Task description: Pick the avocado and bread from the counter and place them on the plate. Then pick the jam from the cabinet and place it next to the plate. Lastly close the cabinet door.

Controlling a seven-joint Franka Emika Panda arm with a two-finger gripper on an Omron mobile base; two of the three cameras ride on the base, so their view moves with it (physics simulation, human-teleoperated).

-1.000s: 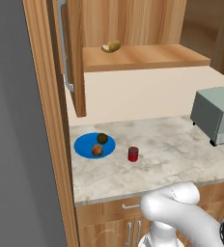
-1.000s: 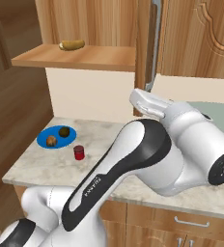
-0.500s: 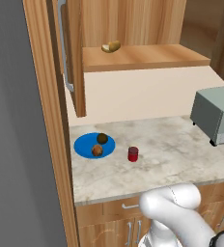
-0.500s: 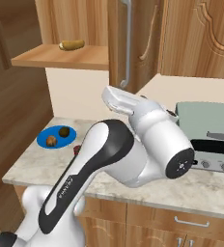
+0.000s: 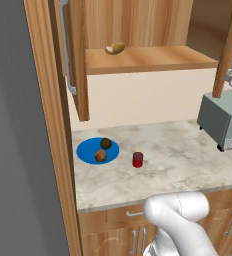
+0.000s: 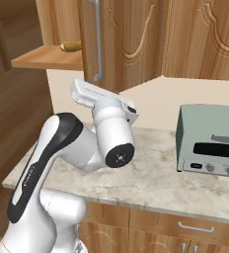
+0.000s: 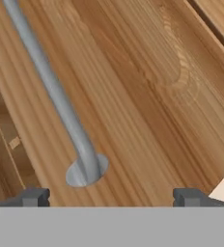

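The blue plate [image 5: 85,149] lies on the counter [image 5: 188,155] with the dark avocado [image 5: 106,143] and the orange-brown bread [image 5: 101,156] on it. The red jam [image 5: 137,159] stands upright on the counter just right of the plate. The cabinet's right door [image 6: 121,44] stands part-way swung, with its silver handle [image 6: 95,39] facing me. My gripper [image 7: 111,198] is open, held up against that door's carved wooden panel [image 7: 147,96], close to the foot of the handle [image 7: 87,169]. Nothing sits between the fingers.
A yellowish-tan lump [image 5: 115,48] rests on the cabinet shelf [image 5: 148,59]. The left cabinet door [image 5: 75,60] hangs open. A grey toaster oven [image 6: 210,143] stands on the counter at the right. A tall wooden side panel [image 5: 48,125] bounds the counter on the left.
The right cabinet door has swung further toward the cabinet, from edge-on to nearly face-on in the right base view. My arm has followed it leftward. The gripper stayed open.
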